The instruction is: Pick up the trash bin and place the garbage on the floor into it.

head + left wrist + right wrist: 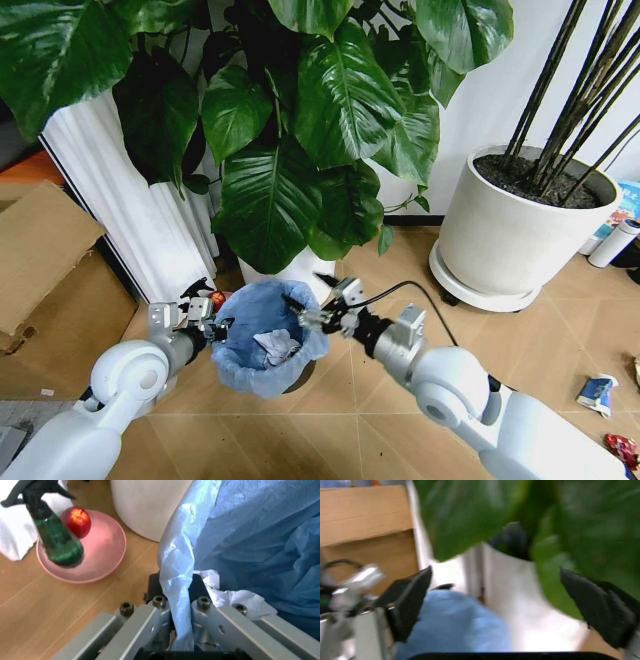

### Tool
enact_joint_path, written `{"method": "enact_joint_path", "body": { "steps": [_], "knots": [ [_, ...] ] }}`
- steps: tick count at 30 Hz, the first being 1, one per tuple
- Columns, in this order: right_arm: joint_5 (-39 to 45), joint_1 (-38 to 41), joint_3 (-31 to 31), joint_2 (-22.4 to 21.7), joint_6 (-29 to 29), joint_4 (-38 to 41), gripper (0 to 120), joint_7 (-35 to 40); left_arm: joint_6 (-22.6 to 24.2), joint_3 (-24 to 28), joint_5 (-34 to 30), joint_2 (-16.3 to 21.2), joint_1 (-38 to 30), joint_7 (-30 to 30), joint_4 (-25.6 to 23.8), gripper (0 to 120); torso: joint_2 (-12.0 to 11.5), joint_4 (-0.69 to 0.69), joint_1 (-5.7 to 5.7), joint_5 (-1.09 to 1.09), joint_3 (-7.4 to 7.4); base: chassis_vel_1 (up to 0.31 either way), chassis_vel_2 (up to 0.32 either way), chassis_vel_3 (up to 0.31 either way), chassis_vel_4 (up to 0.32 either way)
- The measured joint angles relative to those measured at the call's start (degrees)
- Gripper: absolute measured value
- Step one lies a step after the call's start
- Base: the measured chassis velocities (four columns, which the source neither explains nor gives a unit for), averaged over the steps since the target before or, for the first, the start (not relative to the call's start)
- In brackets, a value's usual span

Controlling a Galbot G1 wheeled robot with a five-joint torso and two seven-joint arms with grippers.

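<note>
Nearest the head camera, two white arms reaching forward over tan floor tiles. Between them, the small round dark trash bin [262, 340] lined with crinkled light-blue plastic, standing on the floor, crumpled white paper [277, 346] inside. Left gripper [200, 312] clamped on the bag-covered rim, fingers [150, 624] pinching the blue film. Right gripper [322, 300] spread wide at the opposite rim, apparently empty. Beyond the left gripper, a green spray bottle [56, 542] in a pink dish [95, 560]. Crushed blue wrapper [597, 391] lying on the floor, well apart to the right.
</note>
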Motion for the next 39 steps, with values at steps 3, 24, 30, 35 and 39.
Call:
{"method": "enact_joint_path", "body": {
  "steps": [3, 24, 30, 35, 39],
  "knots": [
    [-2.01, -3.38, 2.89, -0.05, 0.91, 0.24, 99, 0.0, -0.01, -0.94, 1.09, -0.24, 1.65, 0.26, -0.66, 0, 0.0, 0.0, 0.0, 0.01, 0.0, 0.0, 0.0, 0.0, 0.0],
    [-16.25, -24.94, 25.06, 6.19, 3.85, -1.53, 100, 0.71, -0.64, -3.96, 7.17, -2.41, 8.46, 2.18, -4.32, 0, 0.0, -0.01, 0.0, 0.0, -0.01, 0.0, 0.0, 0.0, 0.0],
    [-16.79, -25.7, 27.91, 7.86, 4.36, -2.59, 100, 0.0, -0.74, -4.38, 7.4, -2.53, 8.9, 2.63, -4.43, 0, 0.0, 0.0, -0.01, 0.0, 0.0, 0.0, 0.0, 0.0, 0.0],
    [-16.77, -25.79, 28.08, 8.53, 4.5, -2.92, 100, -0.01, -0.8, -4.43, 7.41, -2.56, 9.03, 2.64, -4.7, 0, 0.0, 0.0, 0.0, 0.0, 0.0, 0.0, 0.0, 0.0, 0.0],
    [-16.88, -25.78, 28.04, 8.8, 4.66, -3.24, 100, -0.02, -0.81, -4.64, 7.41, -2.46, 9.38, 2.65, -4.8, 0, 0.0, 0.0, 0.0, 0.0, 0.0, 0.0, 0.0, 0.0, 0.0]
  ]
}}
